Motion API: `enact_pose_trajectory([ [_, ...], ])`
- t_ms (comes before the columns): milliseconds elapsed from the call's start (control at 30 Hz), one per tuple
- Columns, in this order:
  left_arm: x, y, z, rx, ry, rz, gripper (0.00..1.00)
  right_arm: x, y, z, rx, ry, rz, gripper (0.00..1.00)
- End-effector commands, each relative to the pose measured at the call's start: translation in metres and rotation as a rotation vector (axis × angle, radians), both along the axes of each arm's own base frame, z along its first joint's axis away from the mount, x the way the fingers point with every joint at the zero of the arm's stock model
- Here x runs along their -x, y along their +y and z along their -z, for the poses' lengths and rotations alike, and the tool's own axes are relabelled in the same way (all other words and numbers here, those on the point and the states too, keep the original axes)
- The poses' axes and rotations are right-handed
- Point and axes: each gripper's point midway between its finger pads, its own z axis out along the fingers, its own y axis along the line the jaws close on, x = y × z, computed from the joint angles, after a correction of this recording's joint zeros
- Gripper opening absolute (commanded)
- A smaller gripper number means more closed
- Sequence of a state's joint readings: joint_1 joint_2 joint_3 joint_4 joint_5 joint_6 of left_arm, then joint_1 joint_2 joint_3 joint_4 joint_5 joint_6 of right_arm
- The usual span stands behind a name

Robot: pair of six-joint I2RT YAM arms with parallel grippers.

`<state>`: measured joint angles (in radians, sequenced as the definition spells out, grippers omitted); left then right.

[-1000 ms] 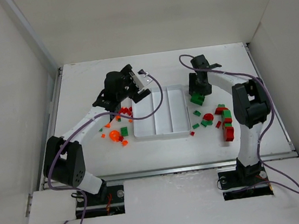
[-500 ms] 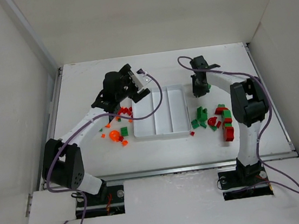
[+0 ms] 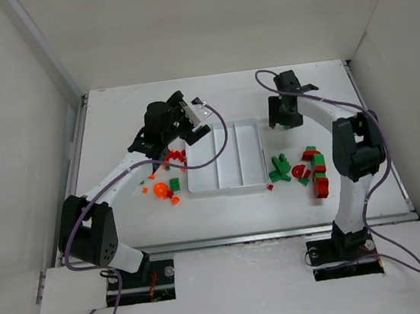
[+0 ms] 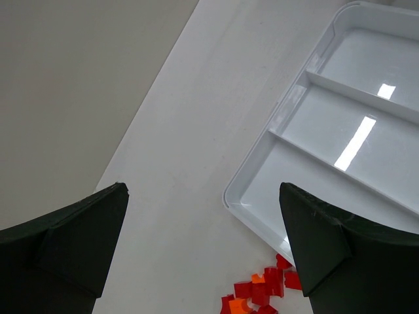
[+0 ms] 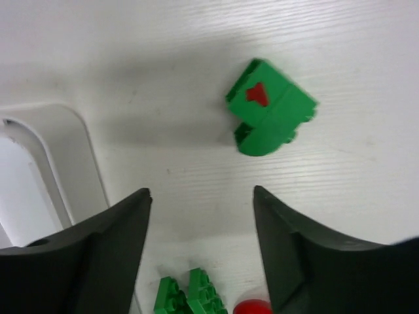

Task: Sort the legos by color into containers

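The white tray lies mid-table, and its three long containers show nothing inside. Red and orange legos are scattered left of it; green and red legos lie to its right. My left gripper hovers open over the tray's far-left corner, with red legos below its empty fingers. My right gripper stands open and empty beyond the tray's far-right corner. A green piece with a red spot lies ahead of it, and green bricks lie nearer the front.
An orange ball-like piece sits in the left pile. A tall white wall rises close on the left, and side walls enclose the table on all but the near side. A red round piece lies beside the green bricks.
My right gripper has drawn back toward the far edge, away from the tray's right side. The green cluster once under it now lies nearer the front. The left arm barely moved.
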<state>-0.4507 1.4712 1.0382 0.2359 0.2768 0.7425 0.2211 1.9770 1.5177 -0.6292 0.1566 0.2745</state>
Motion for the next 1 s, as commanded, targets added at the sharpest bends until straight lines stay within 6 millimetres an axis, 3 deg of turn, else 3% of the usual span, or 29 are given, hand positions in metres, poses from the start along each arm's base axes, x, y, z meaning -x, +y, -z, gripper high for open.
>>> enact_pose_trajectory([
  [0,0.004,0.002,-0.017,0.035,-0.042,-0.005,1.0,-0.019,-0.03,-0.037,-0.026,-0.084,0.112,0.72],
  [133,0.005,0.003,-0.021,0.039,-0.05,-0.004,1.0,-0.028,-0.035,-0.025,-0.01,-0.047,0.126,0.82],
  [300,0.005,0.003,-0.021,0.039,-0.05,-0.004,1.0,-0.049,-0.045,-0.01,0.007,-0.034,0.141,0.82],
  [433,0.005,0.003,-0.021,0.032,-0.055,-0.002,1.0,-0.062,-0.04,-0.005,0.002,-0.028,0.088,0.82],
  [567,0.004,0.005,-0.021,0.03,-0.057,-0.012,1.0,-0.062,-0.041,-0.001,0.019,-0.014,0.061,0.82],
  [800,0.003,0.005,-0.021,0.023,-0.062,-0.009,1.0,-0.052,-0.041,0.011,0.02,0.024,0.048,0.64],
  [967,0.0,0.004,-0.024,0.02,-0.076,-0.007,1.0,-0.05,-0.041,0.013,0.02,0.02,0.048,0.4],
])
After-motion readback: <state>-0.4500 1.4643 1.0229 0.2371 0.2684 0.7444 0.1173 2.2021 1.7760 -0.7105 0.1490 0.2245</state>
